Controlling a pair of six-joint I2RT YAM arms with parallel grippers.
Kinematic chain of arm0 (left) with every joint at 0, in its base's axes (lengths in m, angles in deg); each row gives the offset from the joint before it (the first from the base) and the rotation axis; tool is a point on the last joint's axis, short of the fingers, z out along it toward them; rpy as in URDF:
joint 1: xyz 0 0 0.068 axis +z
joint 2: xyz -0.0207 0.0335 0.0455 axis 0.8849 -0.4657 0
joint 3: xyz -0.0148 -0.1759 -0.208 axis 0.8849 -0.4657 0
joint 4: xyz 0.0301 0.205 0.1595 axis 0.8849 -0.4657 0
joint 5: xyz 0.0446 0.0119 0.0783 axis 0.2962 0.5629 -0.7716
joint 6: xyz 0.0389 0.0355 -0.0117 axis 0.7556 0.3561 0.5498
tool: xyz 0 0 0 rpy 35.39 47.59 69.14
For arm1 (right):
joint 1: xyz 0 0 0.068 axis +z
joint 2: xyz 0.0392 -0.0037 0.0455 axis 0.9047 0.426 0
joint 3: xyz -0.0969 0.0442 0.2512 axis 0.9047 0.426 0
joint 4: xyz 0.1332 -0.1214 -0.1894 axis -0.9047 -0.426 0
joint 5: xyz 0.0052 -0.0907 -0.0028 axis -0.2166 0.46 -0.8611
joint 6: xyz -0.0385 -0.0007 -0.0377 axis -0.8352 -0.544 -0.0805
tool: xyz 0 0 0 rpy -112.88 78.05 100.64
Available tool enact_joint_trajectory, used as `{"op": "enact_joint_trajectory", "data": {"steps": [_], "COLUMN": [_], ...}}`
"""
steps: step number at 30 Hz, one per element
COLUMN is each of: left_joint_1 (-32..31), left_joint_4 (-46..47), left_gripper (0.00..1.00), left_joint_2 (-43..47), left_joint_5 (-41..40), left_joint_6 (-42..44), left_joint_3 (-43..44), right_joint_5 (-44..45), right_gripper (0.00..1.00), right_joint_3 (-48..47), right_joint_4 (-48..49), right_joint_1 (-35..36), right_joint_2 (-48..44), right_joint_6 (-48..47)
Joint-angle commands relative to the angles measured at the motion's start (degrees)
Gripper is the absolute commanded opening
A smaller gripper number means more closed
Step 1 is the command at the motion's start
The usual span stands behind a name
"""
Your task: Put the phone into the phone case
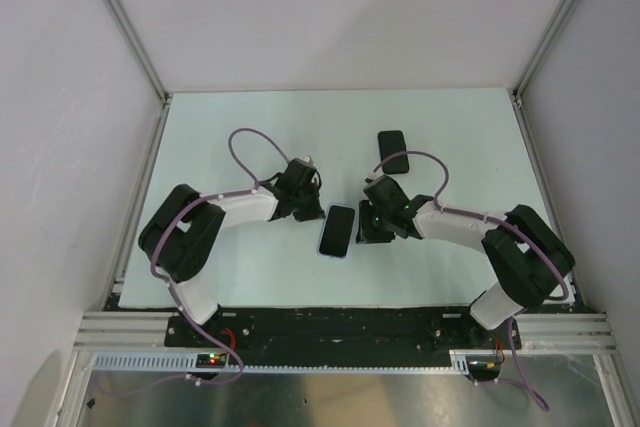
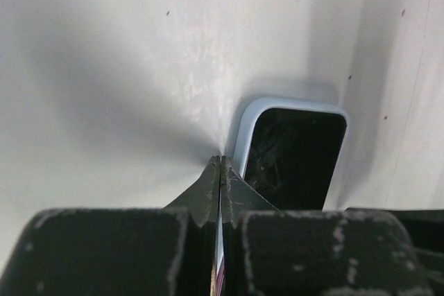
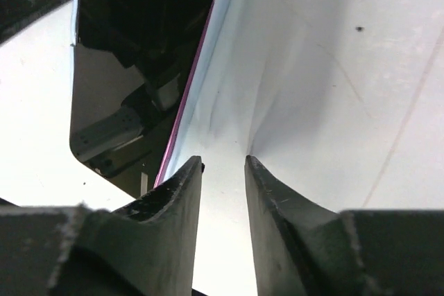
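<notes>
A dark-screened phone (image 1: 338, 229) lies at the table's centre only partly inside a light-blue case (image 1: 325, 250), whose rim shows around it. My left gripper (image 1: 316, 212) is shut, its tips down on the table at the case's left edge; the left wrist view shows the gripper (image 2: 220, 160) beside the phone (image 2: 295, 161) and the case rim (image 2: 243, 133). My right gripper (image 1: 364, 230) is open and empty at the case's right side. In the right wrist view the gripper (image 3: 223, 160) stands beside the phone (image 3: 139, 67), with one finger close to the case rim (image 3: 207, 67).
A second black phone-shaped slab (image 1: 393, 151) lies on the table behind the right gripper. White walls with metal frame posts close the table (image 1: 250, 127) on three sides. Both arms' cables arc above the wrists.
</notes>
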Motion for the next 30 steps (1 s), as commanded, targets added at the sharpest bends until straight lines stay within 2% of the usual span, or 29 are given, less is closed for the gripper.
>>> {"op": "enact_joint_trajectory", "data": {"steps": [1,7,15,23,30], "left_joint_1": [-0.2,-0.2,-3.5,-8.1,-9.4], "left_joint_4": [-0.1,-0.4,-0.5,-0.5,-0.5], "left_gripper": [0.0,0.01,0.08,0.13,0.18], "left_joint_2": [6.6,14.4,21.3,23.6,24.1], "left_joint_5": [-0.5,1.8,4.5,4.2,3.0], "left_joint_6": [2.5,3.7,3.1,0.9,0.0], "left_joint_3": [-3.8,-10.8,-18.3,-19.2,-18.8], "right_joint_5": [2.5,2.2,3.7,4.4,6.3], "right_gripper": [0.39,0.45,0.44,0.4,0.36], "right_joint_3": [0.4,0.8,0.8,0.7,0.4], "right_joint_4": [0.7,3.0,3.2,3.9,4.2], "right_joint_1": [0.5,4.7,8.5,9.7,9.7], "right_joint_2": [-5.5,-6.5,-4.7,-2.8,-0.5], "right_joint_6": [1.4,4.2,6.6,7.0,7.1]}}
